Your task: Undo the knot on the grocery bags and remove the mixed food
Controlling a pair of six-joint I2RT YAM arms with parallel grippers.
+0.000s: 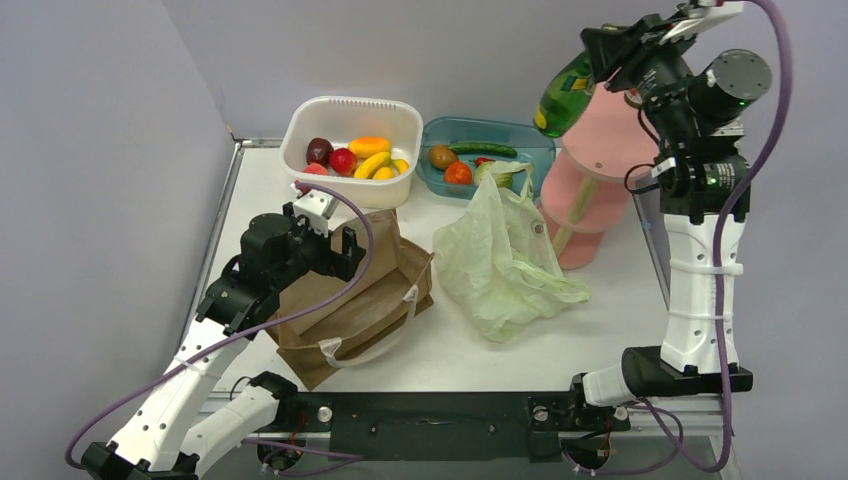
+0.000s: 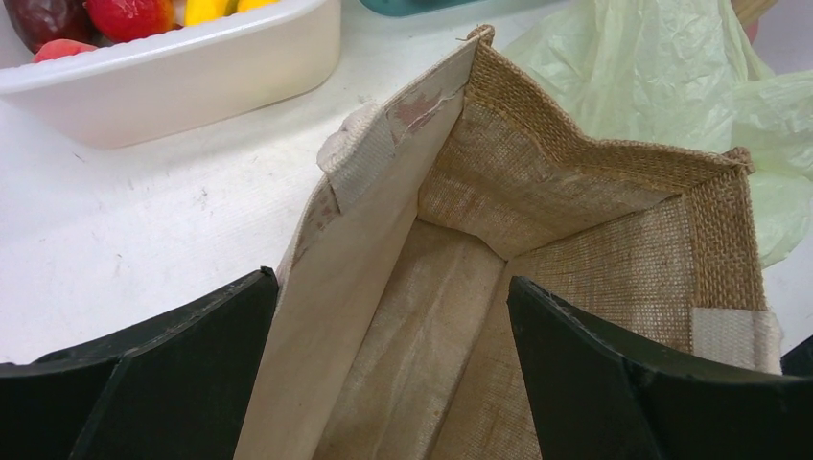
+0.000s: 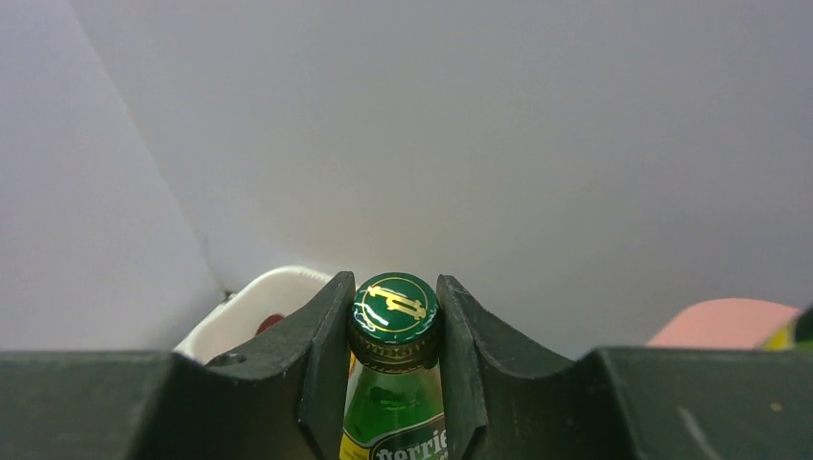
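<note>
green bottle (image 3: 393,417) clamped high in right gripper (image 3: 393,311); left gripper (image 2: 388,287) gapes wide at brown bag (image 2: 594,192) mouth.

Plain pale lilac-grey walls (image 1: 420,50) fill the top and left of the overhead view and meet in a corner at upper left. A metal-edged white table (image 1: 560,350) fills the centre, with a black rail (image 1: 430,425) along the bottom. The light is soft and even, and shadows are faint.

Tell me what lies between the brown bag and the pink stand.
The pale green plastic bag lies between the brown bag and the pink stand, as the top view shows.
</note>
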